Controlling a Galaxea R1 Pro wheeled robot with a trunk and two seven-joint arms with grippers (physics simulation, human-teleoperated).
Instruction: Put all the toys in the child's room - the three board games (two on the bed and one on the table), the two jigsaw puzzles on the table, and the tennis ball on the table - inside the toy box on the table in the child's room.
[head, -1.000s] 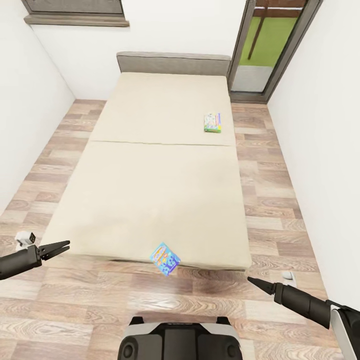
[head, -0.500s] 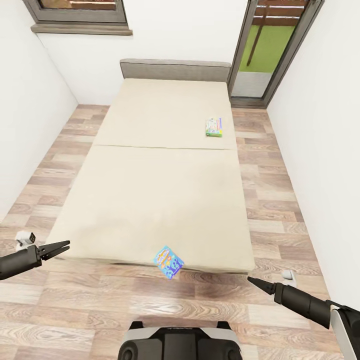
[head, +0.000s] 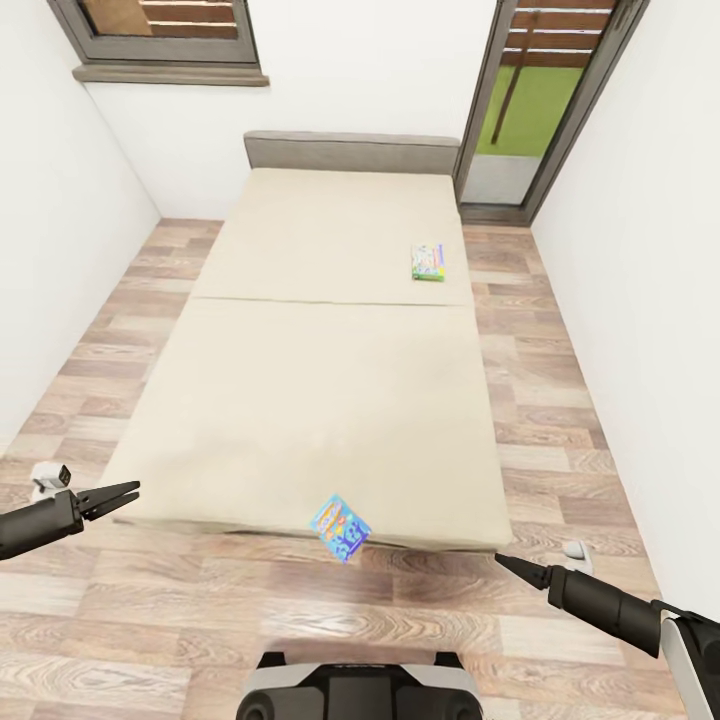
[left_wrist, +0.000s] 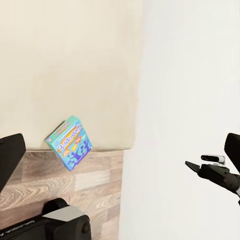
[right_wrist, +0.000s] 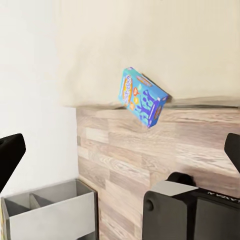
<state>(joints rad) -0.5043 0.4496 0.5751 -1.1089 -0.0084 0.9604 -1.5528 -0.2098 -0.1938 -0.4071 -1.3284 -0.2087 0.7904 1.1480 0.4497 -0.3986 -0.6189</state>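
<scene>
The bed (head: 330, 380) with its beige cover and grey headboard lies straight ahead. One of the board games, a blue box (head: 340, 526), tips over the bed's near edge above the floor; it is also in the left wrist view (left_wrist: 69, 142) and the right wrist view (right_wrist: 141, 96). A second, green-edged box (head: 428, 262) lies flat on the far right of the bed. My left gripper (head: 125, 493) is open and empty, left of the blue box. My right gripper (head: 512, 567) hangs over the floor to its right, fingers (right_wrist: 11, 155) wide apart. The table, toy box, puzzles and ball are out of view.
White walls close in on both sides of the bed, with strips of wood floor (head: 540, 400) between. A window (head: 160, 30) and a glass door (head: 540, 100) are in the far wall. A grey compartmented bin (right_wrist: 50, 210) is close to my base (head: 350, 690).
The whole head view has shifted, showing more of the window and the far wall: the camera moved. The boxes keep their places; both grippers moved with the camera.
</scene>
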